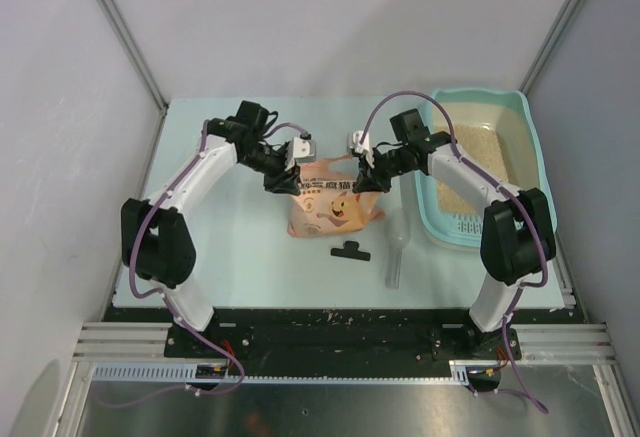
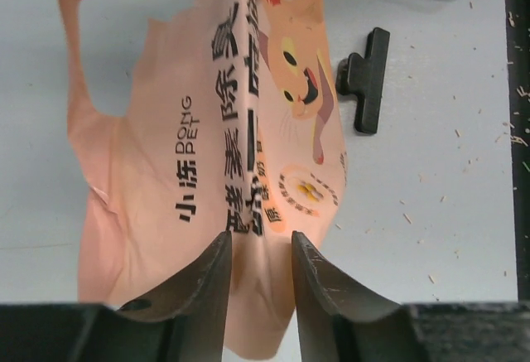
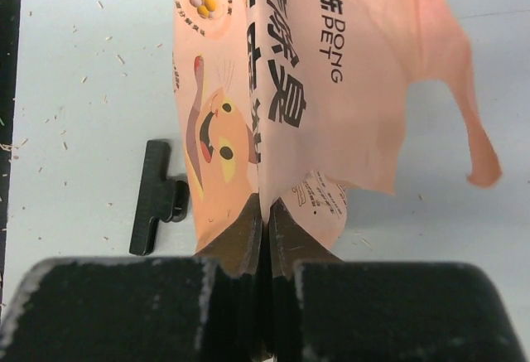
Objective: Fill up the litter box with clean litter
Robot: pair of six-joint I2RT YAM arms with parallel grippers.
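The left arm [image 1: 190,192] and right arm [image 1: 475,185] both bend inward, elbows out, wrists meeting over mid-table [image 1: 220,257]. There the left gripper [image 2: 258,242] is partly open around a fold of the bag [image 1: 330,209], and the right gripper [image 3: 265,211] is pinched tight on the bag's opposite edge. One litter box [image 1: 481,95] lies along the table's right side, partly behind the right arm, with beige litter [image 1: 482,157] over its floor. There is also one bag, one black clip [image 1: 350,250] just in front of it, and one clear scoop [image 1: 397,247] between bag and box.
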